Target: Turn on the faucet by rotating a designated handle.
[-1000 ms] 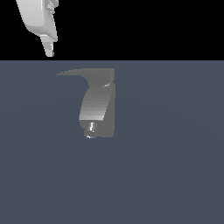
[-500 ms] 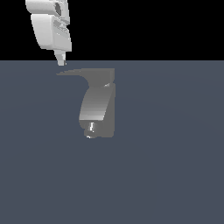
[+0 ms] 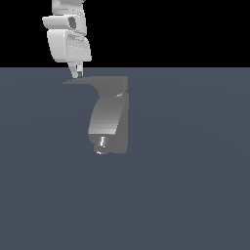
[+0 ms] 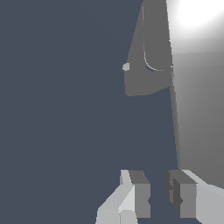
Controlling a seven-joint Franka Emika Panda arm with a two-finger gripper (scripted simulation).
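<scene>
I can't read any text, label, brand, number or sign in either view. The faucet (image 3: 108, 117) is plain grey metal, the gripper (image 3: 77, 74) housing is plain white with only faint, unreadable marks on its side, and the surface (image 3: 195, 171) is unmarked.

Grey faucet (image 3: 108, 117); handle (image 3: 80, 81) seemingly darker.

The gripper (image 4: 158, 194) has its two fingers (image 4: 139, 192) close together with a narrow gap between them. Beyond them lies the grey faucet (image 4: 148, 57), a bright glare on its body
</scene>
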